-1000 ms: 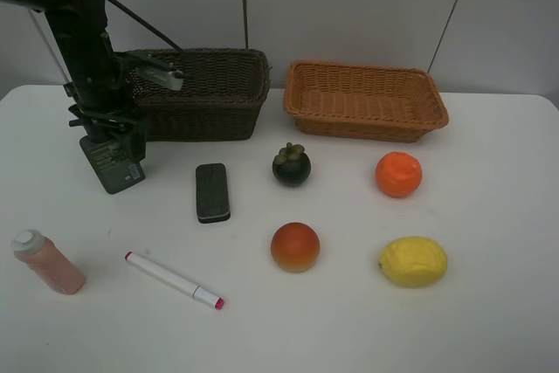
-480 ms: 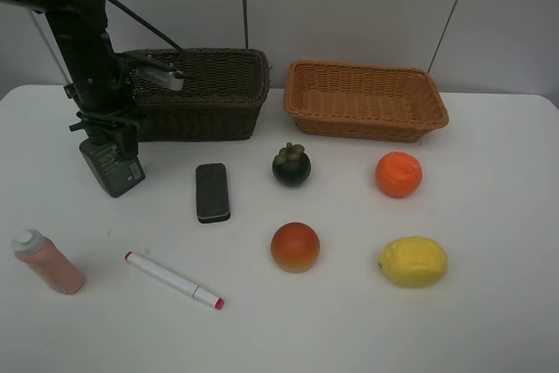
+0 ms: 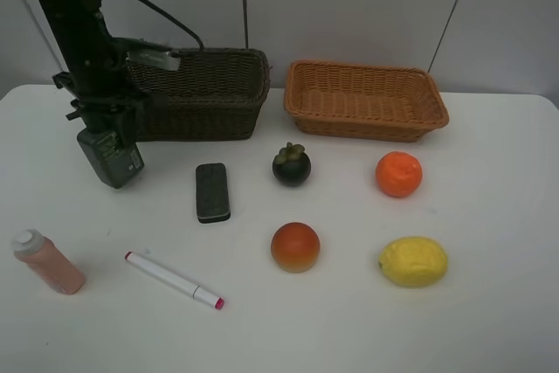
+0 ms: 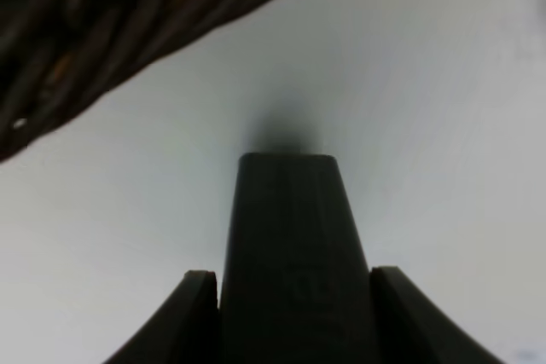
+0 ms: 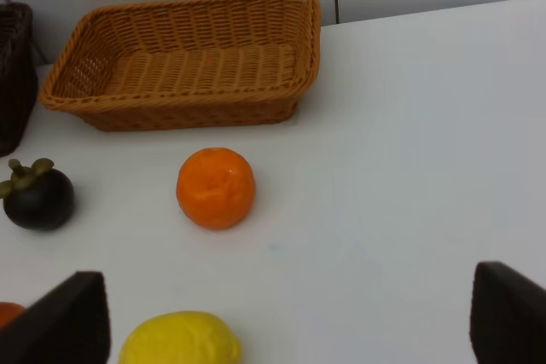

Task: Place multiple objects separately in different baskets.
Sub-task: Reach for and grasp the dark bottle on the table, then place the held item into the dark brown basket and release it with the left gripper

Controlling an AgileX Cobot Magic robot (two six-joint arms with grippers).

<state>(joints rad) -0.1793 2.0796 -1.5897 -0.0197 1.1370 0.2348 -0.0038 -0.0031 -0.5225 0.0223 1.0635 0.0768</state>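
The left claw (image 3: pixel 104 125) is clamped on the dark green block, likely stiff, slick and light, best gripped across its body, while the right claw (image 5: pixel 294 296) gapes empty.

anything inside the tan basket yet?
Nothing visible inside the tan basket: its woven floor shows bare in the right wrist view. Only the strip just behind the near wall is hidden.

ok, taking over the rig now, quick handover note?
Left gripper shut on dark green block, in front of dark brown basket's left end. Right gripper open, empty.
On table: pink bottle, marker, eraser, mangosteen, orange, peach-like fruit, lemon.
Done: nothing seen in it or the tan basket.
Left: bin the green block, then the other seven.
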